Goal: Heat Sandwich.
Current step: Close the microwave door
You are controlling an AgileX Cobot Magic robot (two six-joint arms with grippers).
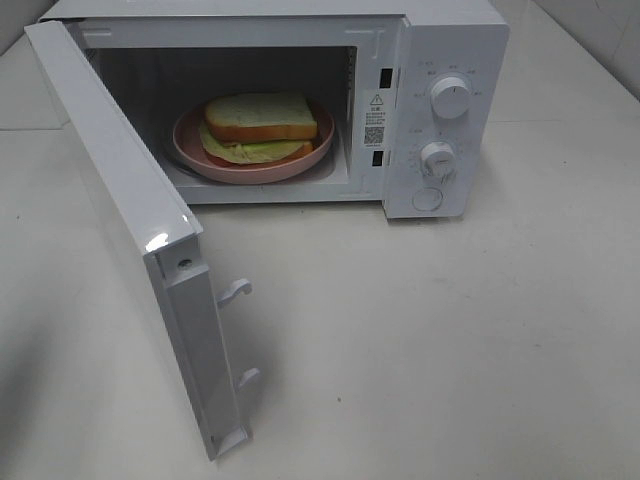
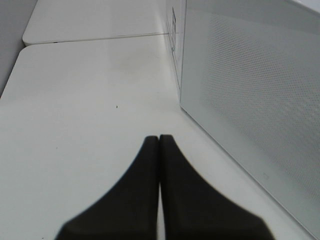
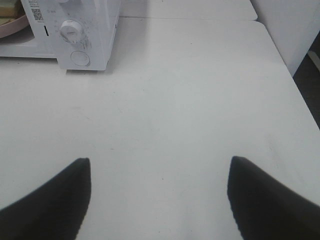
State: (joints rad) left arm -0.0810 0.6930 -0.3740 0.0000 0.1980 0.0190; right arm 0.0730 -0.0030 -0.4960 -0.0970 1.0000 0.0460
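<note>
The sandwich (image 1: pixel 260 122), pale bread slices with green lettuce, lies on a round pink plate (image 1: pixel 190 150) inside the white microwave (image 1: pixel 455 40). The microwave door (image 1: pixel 130 210) stands wide open, swung out toward the front left. Neither gripper shows in the exterior high view. My left gripper (image 2: pixel 159 137) is shut and empty, low over the table beside the outer face of the open door (image 2: pixel 250 100). My right gripper (image 3: pixel 160 162) is open and empty over bare table, in front of and to the right of the microwave's control panel (image 3: pixel 80 35).
The microwave's two dials (image 1: pixel 451 98) and round button (image 1: pixel 427 198) are on its right front. Two latch hooks (image 1: pixel 235 292) stick out of the door's edge. The white table (image 1: pixel 450 350) spreads in front. A table seam (image 2: pixel 95 39) runs behind the left gripper.
</note>
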